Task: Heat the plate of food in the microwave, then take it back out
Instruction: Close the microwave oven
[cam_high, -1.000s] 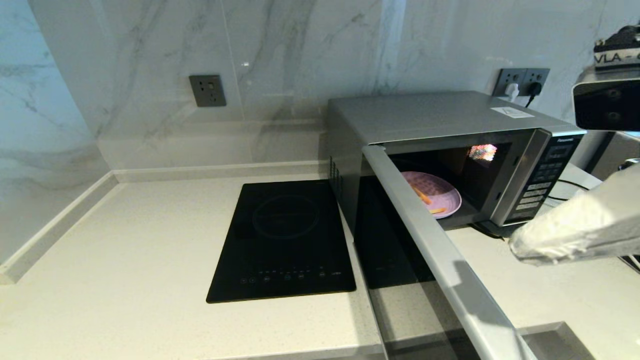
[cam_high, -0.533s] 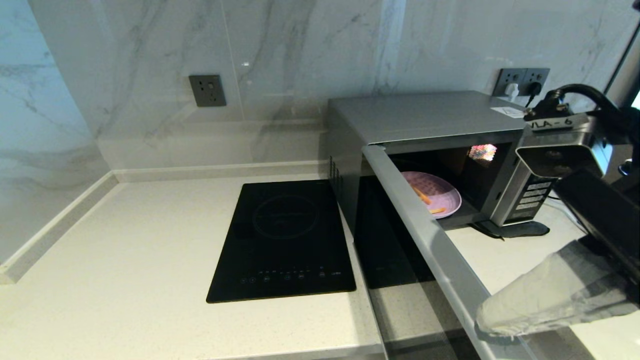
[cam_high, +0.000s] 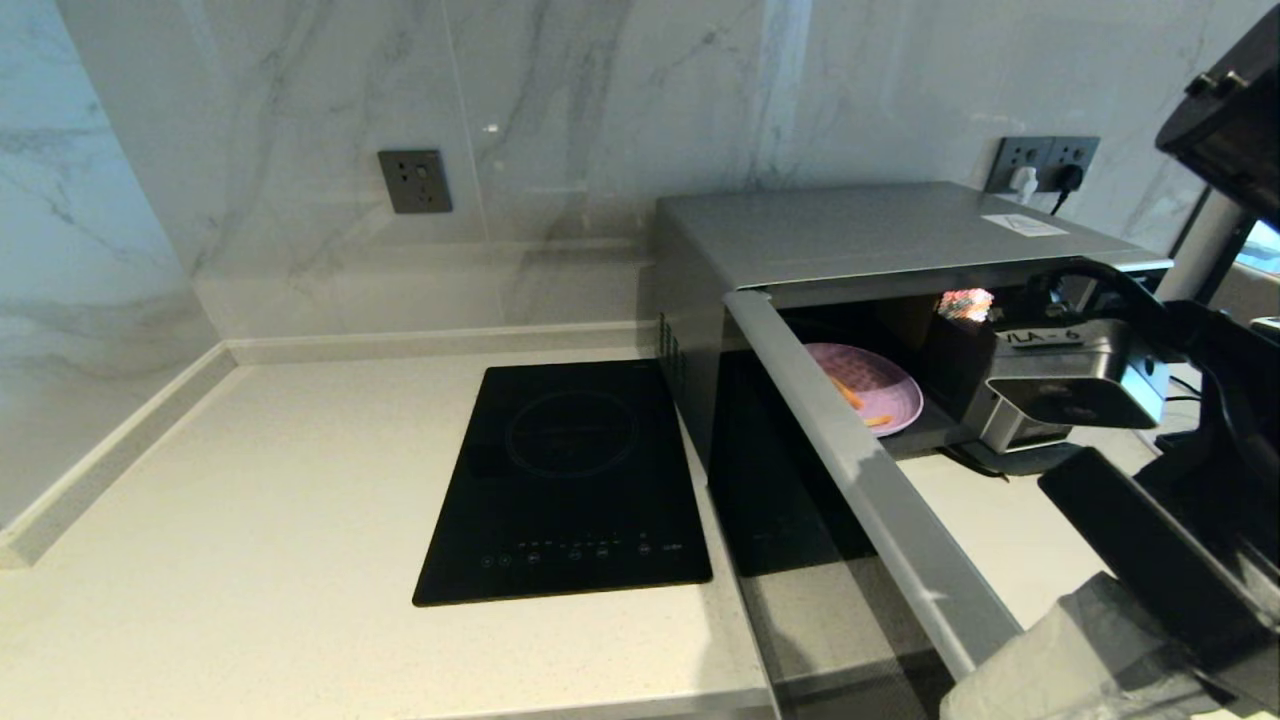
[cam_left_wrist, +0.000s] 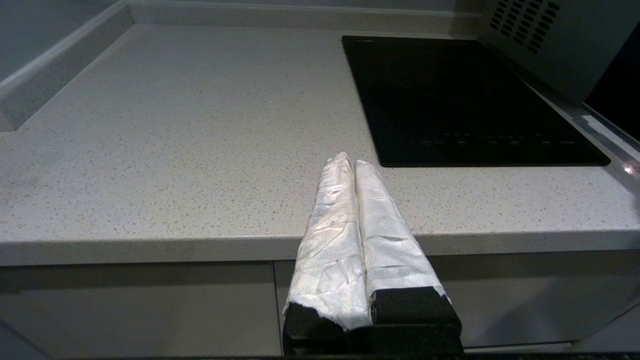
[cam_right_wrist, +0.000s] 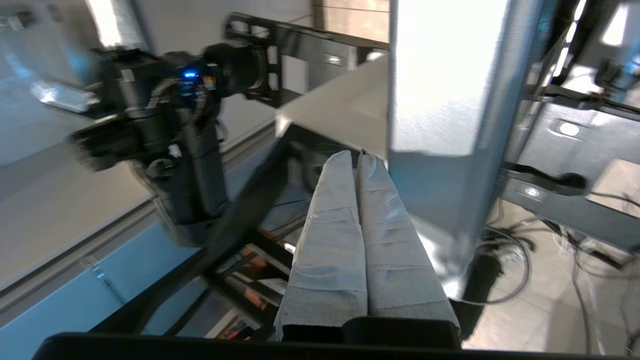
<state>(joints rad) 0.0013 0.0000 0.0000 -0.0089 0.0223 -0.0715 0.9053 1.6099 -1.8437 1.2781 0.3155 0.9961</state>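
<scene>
**One closed gripper at the free edge of the microwave door**

One arm is at work, and the microwave (cam_high: 880, 300) serves as the landmark throughout.

Head view: the microwave stands with its door (cam_high: 870, 480) swung wide open toward the robot. The plate of food (cam_high: 875, 392) sits inside the cavity, orange sticks showing on the lilac rim, partly hidden behind the door's top edge. The right gripper (cam_high: 1060, 665) now lies at the door's outer end, on the cavity-facing side. A second ago it hung farther back, beside the button panel; since then it has swept down along the door to its free edge. The black induction hob (cam_high: 570, 480) lies just beside the microwave on the counter (cam_high: 250, 520).

Left wrist view: the left gripper (cam_left_wrist: 350, 165) is parked at the counter's front edge, well apart from the microwave, its wrapped fingers pressed together and holding nothing.

Right wrist view: the right gripper (cam_right_wrist: 350, 160) also has its fingers pressed together, empty, with their tips just beside the silver door (cam_right_wrist: 440, 100).

With the plate already loaded, this reads as lining up to push the door closed so heating can start. Contact with the door cannot be confirmed.
</scene>
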